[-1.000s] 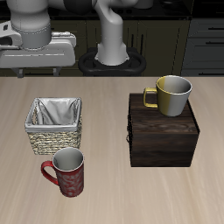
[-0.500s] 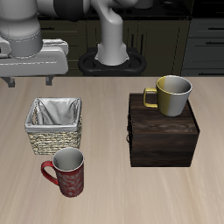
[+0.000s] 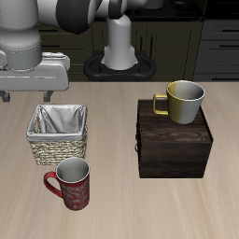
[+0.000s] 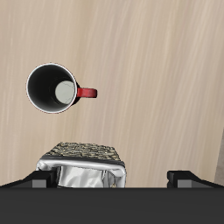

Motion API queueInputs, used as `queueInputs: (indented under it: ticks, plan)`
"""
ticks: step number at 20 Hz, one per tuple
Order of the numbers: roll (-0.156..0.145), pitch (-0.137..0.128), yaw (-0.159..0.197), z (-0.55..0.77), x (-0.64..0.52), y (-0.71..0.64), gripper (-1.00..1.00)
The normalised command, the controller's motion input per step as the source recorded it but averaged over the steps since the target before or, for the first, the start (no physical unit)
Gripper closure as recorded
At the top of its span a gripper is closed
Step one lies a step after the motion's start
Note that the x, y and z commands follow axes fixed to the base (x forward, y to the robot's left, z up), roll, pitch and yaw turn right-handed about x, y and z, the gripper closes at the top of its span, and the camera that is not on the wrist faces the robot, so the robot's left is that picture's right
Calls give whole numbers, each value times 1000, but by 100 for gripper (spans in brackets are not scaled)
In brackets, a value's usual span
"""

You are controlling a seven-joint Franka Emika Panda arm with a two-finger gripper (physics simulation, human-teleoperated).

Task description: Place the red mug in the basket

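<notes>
**Exterior view: arm coming lower over the basket, mug untouched**

The exterior view is showing the gripper (image 3: 26, 96) sitting lower than half a second ago, its grey body now hanging just above the back rim of the basket (image 3: 58, 147). Its fingers are standing apart with nothing between them. The red mug (image 3: 71, 183) is standing upright on the table (image 3: 121, 210), just in front of the basket toward the front edge, where it stood before. Its dark red wall is carrying a pale speckled pattern, its loop handle is pointing toward 8 o'clock, and its inside is looking grey-white. At 3 o'clock from the basket, a dark wooden box (image 3: 173, 147) is bearing a grey mug (image 3: 181, 101) with a yellow handle.
</notes>
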Motion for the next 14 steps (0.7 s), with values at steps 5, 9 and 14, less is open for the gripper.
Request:
queueInputs:
  ticks: [5, 9, 14]
  plan:
    - [14, 1, -48, -57, 171, 195, -100]
    - [9, 4, -19, -91, 201, 252, -100]
    - [27, -3, 3, -39, 124, 221, -100]
